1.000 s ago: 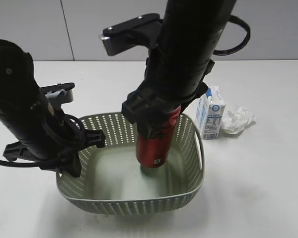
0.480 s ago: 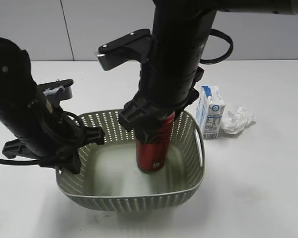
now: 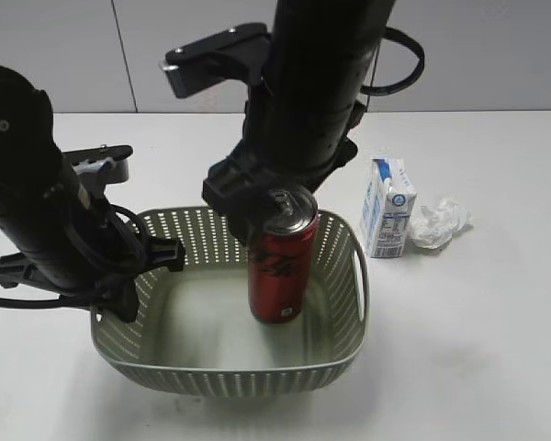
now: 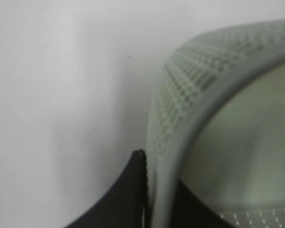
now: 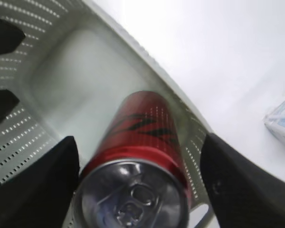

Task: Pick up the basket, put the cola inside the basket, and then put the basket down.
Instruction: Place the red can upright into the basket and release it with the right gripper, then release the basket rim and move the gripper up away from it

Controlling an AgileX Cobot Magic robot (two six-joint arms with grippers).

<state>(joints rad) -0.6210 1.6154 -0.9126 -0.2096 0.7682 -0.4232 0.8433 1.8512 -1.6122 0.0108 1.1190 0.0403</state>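
1. Pale sage-green perforated plastic basket point(image 3: 222, 363) sits at centre-near of the white table point(image 3: 496, 303); from these views I can't tell whether it is lifted or resting.
2. Tall slim red cola can with silver top point(image 3: 281, 262) stands upright inside the basket, right of centre, base on the basket floor.
3. Right gripper point(image 5: 137, 183) is released: in the right wrist view its black fingers point(image 5: 237, 190) stand wide on both sides of the can top, not touching it.
4. Left gripper point(image 3: 129, 276) is clenched on the basket's left rim; the left wrist view shows a black finger tight against the wall.
5. White-and-blue small carton point(image 3: 387, 208) and crumpled white paper point(image 3: 437, 223) lie right of the basket, apart from it.
6. Step in hand, as I judge it: clear the right gripper, then set the basket down.
7. Do it well: lift the right gripper straight up so the fingers miss the can; keep the basket level; lower slowly, then let go of the rim.
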